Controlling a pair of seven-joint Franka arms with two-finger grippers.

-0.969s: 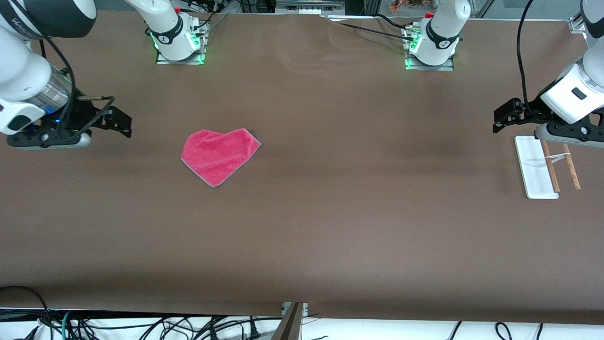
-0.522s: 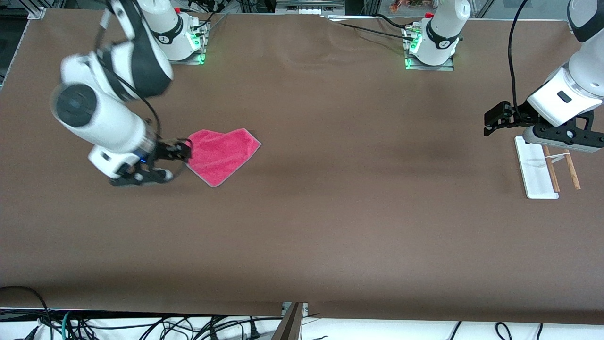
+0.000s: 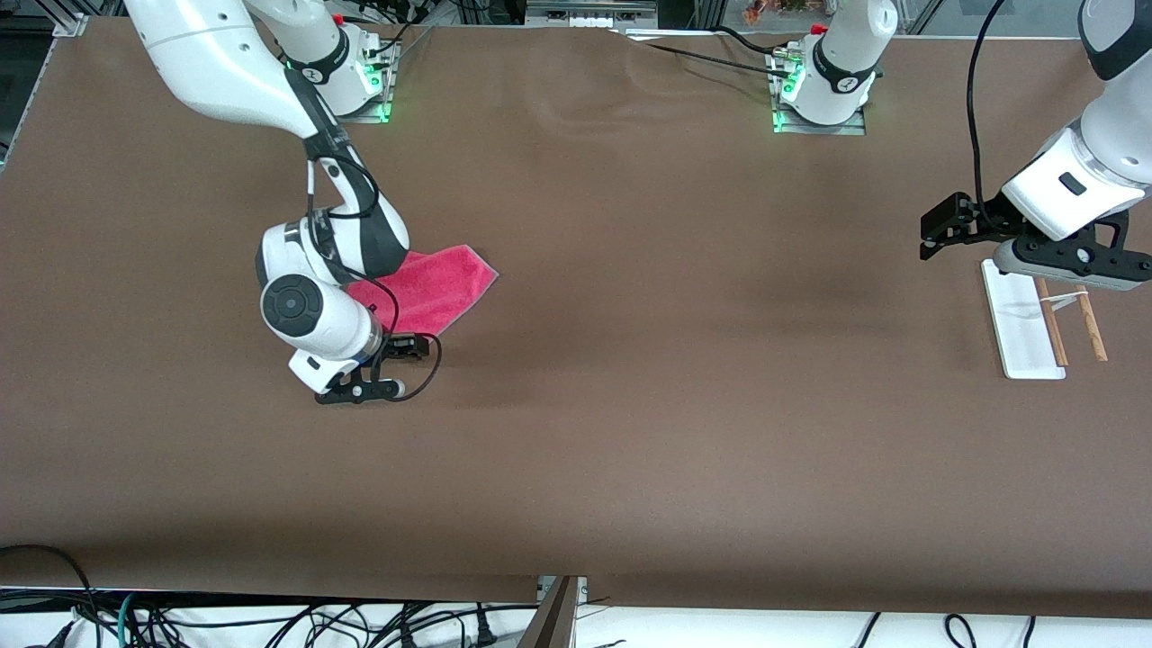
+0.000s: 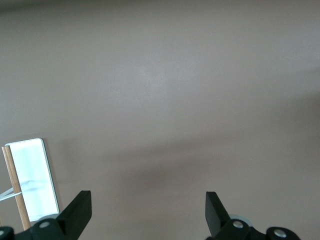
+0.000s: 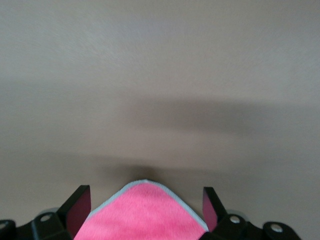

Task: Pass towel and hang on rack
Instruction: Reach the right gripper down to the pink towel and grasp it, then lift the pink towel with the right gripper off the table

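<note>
We see a brown table surface (image 3: 630,405) spreading across the whole front view, with faint creases in it near the arms' end. Two metal mounting plates (image 3: 345,110) (image 3: 819,121) sit on it there, lit by green lights. Black cables (image 3: 693,56) run over the table between those plates. Below the table's near edge we see a white floor strip strewn with tangled black cables (image 3: 270,621), and a dark slanted bar (image 3: 553,612) stands at the middle of that edge.
</note>
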